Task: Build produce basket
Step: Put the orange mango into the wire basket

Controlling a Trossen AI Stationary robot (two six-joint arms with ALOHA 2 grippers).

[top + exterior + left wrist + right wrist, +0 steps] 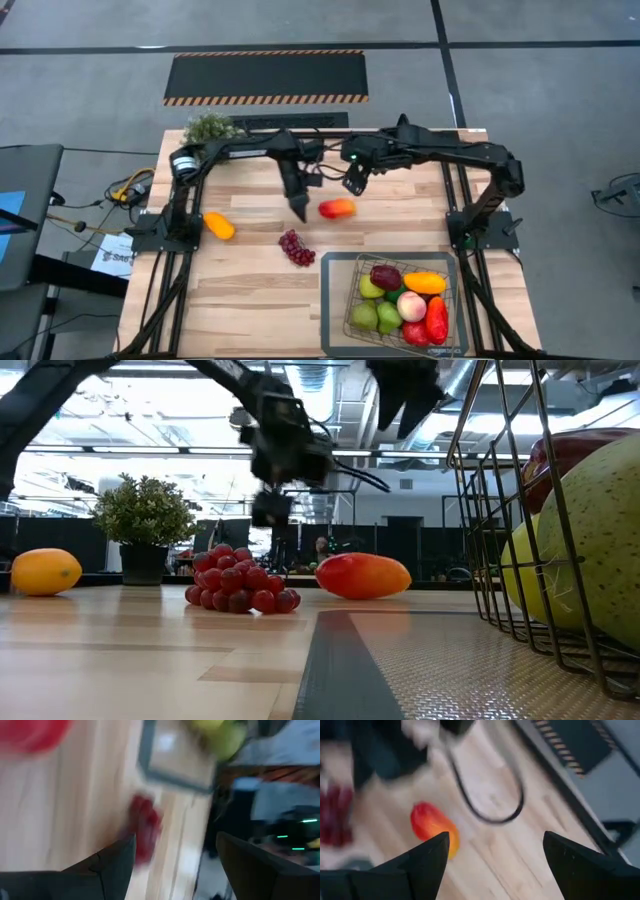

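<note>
- Landmark = red-orange pepper (337, 208), lying on the bare table (240, 290) w/ nothing touching it.
- Potted plant (209, 128): far-left corner of table, well left of the pepper & farther back.
- Orange pepper (219, 226): on the wood, well left of the red-orange pepper, a bit nearer the front edge.
- Left gripper (299, 210): just left of the pepper, above the wood, fingers pointing down; left wrist view shows them spread wide, nothing btwn them.
- Purple grapes (296, 248): left of & in front of the pepper, close under the left gripper; not touched by it.
- Right gripper (354, 186): just behind & slightly right of the pepper, raised off the table; right wrist view shows fingers wide apart, empty, pepper on the wood below.
- Basket (345, 310): right of & well in front of the pepper, sitting on a grey mat at the front-right of the table.
- In the basket: green pears/apples, a dark red fruit, pink peach, an orange pepper & a red pepper, spread across its whole width.
</note>
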